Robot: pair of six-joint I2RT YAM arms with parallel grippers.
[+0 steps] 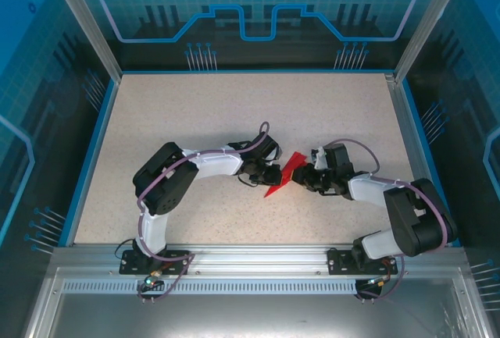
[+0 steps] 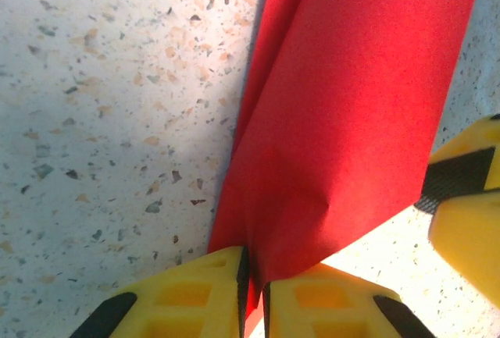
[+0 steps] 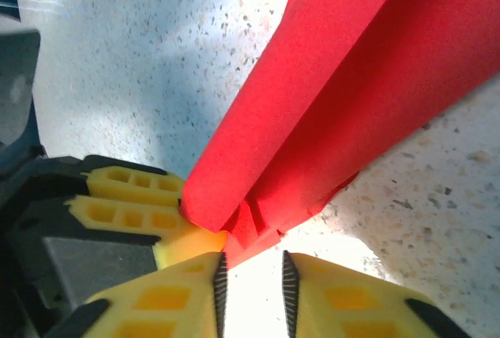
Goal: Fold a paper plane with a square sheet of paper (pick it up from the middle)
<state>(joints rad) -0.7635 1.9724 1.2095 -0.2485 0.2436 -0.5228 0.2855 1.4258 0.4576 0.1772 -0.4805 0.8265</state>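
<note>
From above, the paper plane (image 1: 291, 165) lies in the middle of the table (image 1: 195, 119), between the left claw (image 1: 269, 174) and the right claw (image 1: 303, 176).

Left wrist view — the left claw (image 2: 254, 264) is slightly open around the paper plane (image 2: 344, 104).

Right wrist view — the right claw (image 3: 251, 264) has its fingers a little apart, and the paper plane (image 3: 328, 96) sits just in front.

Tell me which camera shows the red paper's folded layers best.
Right wrist: the red paper is close, stacked layers visible at its near end. Left wrist shows one long crease; top view, a small outline.
</note>
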